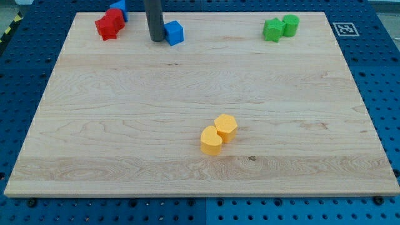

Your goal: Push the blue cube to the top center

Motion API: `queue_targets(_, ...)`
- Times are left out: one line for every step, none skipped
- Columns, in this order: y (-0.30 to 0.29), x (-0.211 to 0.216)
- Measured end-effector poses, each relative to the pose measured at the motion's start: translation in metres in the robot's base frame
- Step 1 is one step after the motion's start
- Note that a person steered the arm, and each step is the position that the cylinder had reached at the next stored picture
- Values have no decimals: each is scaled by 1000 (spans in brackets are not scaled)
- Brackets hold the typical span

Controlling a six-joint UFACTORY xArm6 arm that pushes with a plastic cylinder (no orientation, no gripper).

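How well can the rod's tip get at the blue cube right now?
Probably yes: my tip sits right at the blue cube's left side in the view, with nothing between them.

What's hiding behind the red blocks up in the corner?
Behind the two red blocks, toward the view's top, a second blue block peeks out. Its lower part is covered and the picture's edge crops it, so its shape stays unclear.

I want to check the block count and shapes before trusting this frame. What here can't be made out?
- The blue block at the view's top left: cut off by the frame edge and partly behind the red blocks; shape unclear.
- My tip and the blue cube: touching or just apart cannot be told.
- The two green blocks: too small to tell their shapes.
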State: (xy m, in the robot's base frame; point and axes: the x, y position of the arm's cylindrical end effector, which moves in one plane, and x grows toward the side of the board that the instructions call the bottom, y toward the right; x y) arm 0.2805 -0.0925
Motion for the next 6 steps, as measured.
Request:
queue_targets(22, 0)
queue_targets(39, -4)
queue_targets(53, -15)
queue_targets(63, -30)
queue_targets(84, -14)
queue_targets(143, 40)
